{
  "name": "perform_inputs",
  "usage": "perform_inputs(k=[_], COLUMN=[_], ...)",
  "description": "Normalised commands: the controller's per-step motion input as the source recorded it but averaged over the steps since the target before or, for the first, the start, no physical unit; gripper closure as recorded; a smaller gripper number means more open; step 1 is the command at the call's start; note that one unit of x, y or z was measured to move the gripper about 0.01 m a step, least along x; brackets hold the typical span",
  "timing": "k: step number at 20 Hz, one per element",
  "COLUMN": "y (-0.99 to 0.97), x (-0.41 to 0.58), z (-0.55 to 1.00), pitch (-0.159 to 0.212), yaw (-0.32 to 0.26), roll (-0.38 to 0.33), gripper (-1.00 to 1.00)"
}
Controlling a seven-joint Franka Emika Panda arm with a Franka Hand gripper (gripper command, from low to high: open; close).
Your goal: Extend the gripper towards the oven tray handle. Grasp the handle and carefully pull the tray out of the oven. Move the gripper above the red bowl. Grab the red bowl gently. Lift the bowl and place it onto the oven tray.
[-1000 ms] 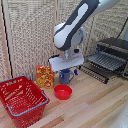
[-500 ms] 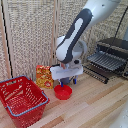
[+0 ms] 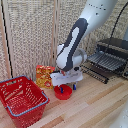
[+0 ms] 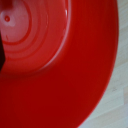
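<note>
Arm: 1 white Franka arm with a dark band bends down from the upper part of the exterior view toward the wooden tabletop (image 3: 95, 107).
Gripper: the gripper (image 3: 67, 88) sits low over the red bowl (image 3: 63, 92), its white block just above the bowl and its short blue fingers at the rim.
Jaws: they are wide open, not closed on the rim, though the exterior view is blurred, and the wrist view shows only a dark sliver at its edge.
Red bowl: on the tabletop, between the red mesh basket (image 3: 22, 98) and the oven (image 3: 111, 56), nearer the basket. In the wrist view the red bowl (image 4: 60, 60) fills nearly the whole picture, its concentric inner rings visible and a strip of pale tabletop (image 4: 117, 95) beside it.
Oven: at the exterior view's right, door dropped open.
Tray: the tray (image 3: 104, 61) of parallel dark bars reaches forward out of the oven, well apart from the bowl.
Other things: a yellow-and-red packet (image 3: 45, 76) stands behind the bowl, against the pale slatted screen (image 3: 30, 35).
</note>
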Motion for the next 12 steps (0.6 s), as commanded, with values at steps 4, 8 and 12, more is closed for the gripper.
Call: perform_inputs(k=[4, 8, 12], y=[0.00, -0.01, 0.00], x=[0.000, 0.064, 0.000], z=[0.00, 0.00, 0.00], pitch=[0.000, -0.034, -0.120], yaw=[0.008, 0.059, 0.039], roll=[0.000, 0.000, 0.000], gripper=[1.00, 1.00, 1.00])
